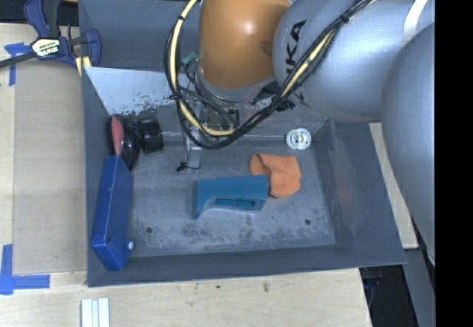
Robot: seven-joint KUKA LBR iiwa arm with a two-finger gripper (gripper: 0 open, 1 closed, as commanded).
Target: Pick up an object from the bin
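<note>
- Since the grey metal bin (222,257) holds only a few things, mostly apart, a good pick means settling squarely over one thing and clear of its neighbours.
- Two-finger gripper (194,157): low over bare floor, near the bin's middle; whether it is clenched or released cannot be told.
- Long dark-blue plastic box (111,211): lies along the left wall, well apart from the gripper.
- Teal plastic block with a recessed, handle-like face (230,194): mid-floor, lying flat, its upper left corner just beside the gripper. Judged the likeliest pick, best closed on across its narrow width.
- Orange soft crumpled lump (279,174): touching the teal block's right end, so a grasp near the block's left end would likely avoid dragging it.
- Black rounded pieces (144,137): near the left wall, beside the gripper's far side.
- Small white round disc (298,139): towards the right rear.
</note>
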